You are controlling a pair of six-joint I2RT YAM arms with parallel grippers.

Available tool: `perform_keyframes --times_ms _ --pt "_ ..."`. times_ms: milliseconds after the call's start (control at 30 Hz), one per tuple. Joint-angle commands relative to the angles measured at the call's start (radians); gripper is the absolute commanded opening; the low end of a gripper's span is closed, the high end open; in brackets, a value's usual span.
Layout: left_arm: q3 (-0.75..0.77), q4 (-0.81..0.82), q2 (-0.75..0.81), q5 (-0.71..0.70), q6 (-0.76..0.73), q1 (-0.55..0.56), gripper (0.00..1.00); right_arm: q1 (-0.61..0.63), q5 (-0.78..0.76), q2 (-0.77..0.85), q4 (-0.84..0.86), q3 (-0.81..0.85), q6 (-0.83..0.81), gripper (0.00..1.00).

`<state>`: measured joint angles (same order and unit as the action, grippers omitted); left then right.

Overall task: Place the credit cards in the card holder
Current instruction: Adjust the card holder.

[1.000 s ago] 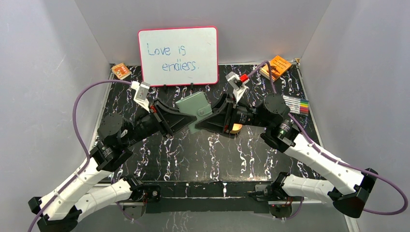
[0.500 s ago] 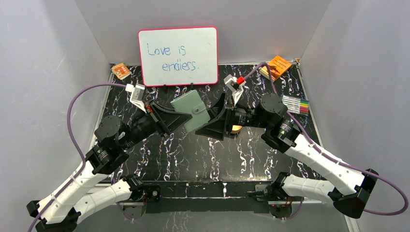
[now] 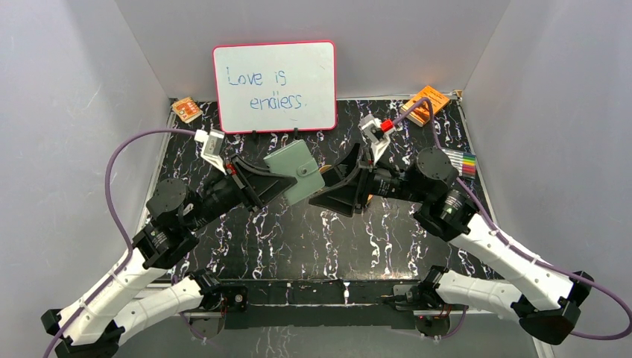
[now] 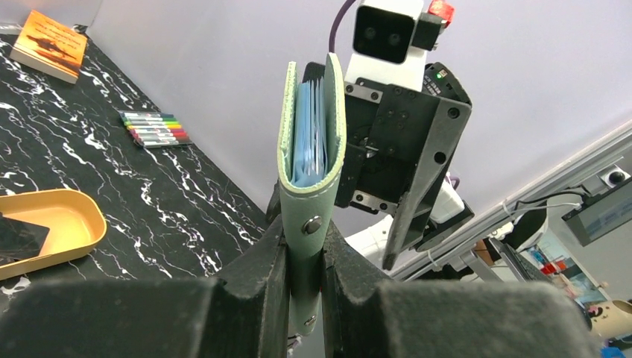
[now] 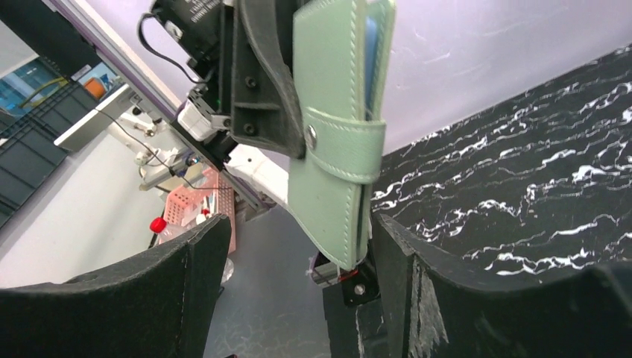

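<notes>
My left gripper [image 4: 305, 253] is shut on the spine side of the sage-green card holder [image 4: 311, 149] and holds it upright above the table [image 3: 298, 239]. Pale blue sleeves show inside its open edge. In the top view the card holder [image 3: 294, 171] hangs between the two grippers. My right gripper [image 5: 298, 291] is open, and the card holder's [image 5: 335, 127] lower corner sits between its fingers, close to the right finger [image 5: 402, 283]. One dark credit card [image 4: 19, 235] lies in the tan tray [image 4: 59, 216]. In the top view my right gripper [image 3: 333, 183] hides the tray.
A whiteboard [image 3: 274, 86] stands at the back. An orange booklet [image 3: 425, 103] lies at the back right and a small orange packet [image 3: 186, 110] at the back left. A set of coloured markers [image 3: 456, 160] lies by the right wall.
My left gripper held the card holder nearly still. My right arm drew back to the right, its open gripper still facing the card holder.
</notes>
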<state>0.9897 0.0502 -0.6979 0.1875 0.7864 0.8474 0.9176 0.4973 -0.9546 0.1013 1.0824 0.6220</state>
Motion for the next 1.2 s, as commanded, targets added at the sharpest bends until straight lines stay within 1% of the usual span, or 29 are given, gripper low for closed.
perform_keyframes --times_ms 0,67,133,367,467,533,633,867,900,933,1000,1033,1167 --pt "0.012 0.073 -0.011 0.059 0.011 0.003 0.0 0.0 -0.019 0.012 0.09 0.004 0.017 0.76" --pt "0.009 0.081 -0.012 0.064 0.014 0.002 0.0 0.0 -0.013 0.007 0.109 -0.003 0.03 0.73" --pt "0.008 0.089 -0.009 0.064 0.016 0.003 0.0 -0.002 -0.013 0.004 0.121 -0.007 0.039 0.65" --pt "-0.005 0.128 -0.013 0.102 0.035 0.002 0.0 -0.001 0.031 -0.019 0.196 -0.024 0.085 0.3" --pt "-0.007 0.146 -0.019 0.133 0.04 0.002 0.0 -0.001 0.035 -0.021 0.209 -0.026 0.089 0.12" --pt "-0.011 0.157 -0.018 0.144 0.038 0.003 0.08 -0.001 0.027 -0.015 0.213 -0.029 0.086 0.06" --pt "-0.015 0.158 -0.012 0.146 0.04 0.002 0.17 -0.001 0.02 -0.01 0.212 -0.034 0.083 0.01" --pt "-0.017 0.157 -0.013 0.146 0.038 0.002 0.23 -0.001 0.012 -0.013 0.214 -0.037 0.085 0.0" --pt "-0.017 0.157 -0.014 0.147 0.036 0.003 0.22 -0.001 0.013 -0.015 0.215 -0.037 0.085 0.0" --pt "-0.016 0.157 -0.014 0.148 0.035 0.002 0.18 -0.001 0.012 -0.015 0.215 -0.035 0.085 0.0" --pt "-0.016 0.155 -0.014 0.147 0.032 0.002 0.08 -0.001 0.014 -0.018 0.215 -0.036 0.086 0.0" --pt "-0.017 0.155 -0.014 0.148 0.03 0.002 0.0 -0.002 0.014 -0.019 0.215 -0.035 0.085 0.0" --pt "-0.017 0.149 -0.01 0.137 0.029 0.002 0.0 -0.001 0.01 -0.022 0.205 -0.035 0.085 0.0"
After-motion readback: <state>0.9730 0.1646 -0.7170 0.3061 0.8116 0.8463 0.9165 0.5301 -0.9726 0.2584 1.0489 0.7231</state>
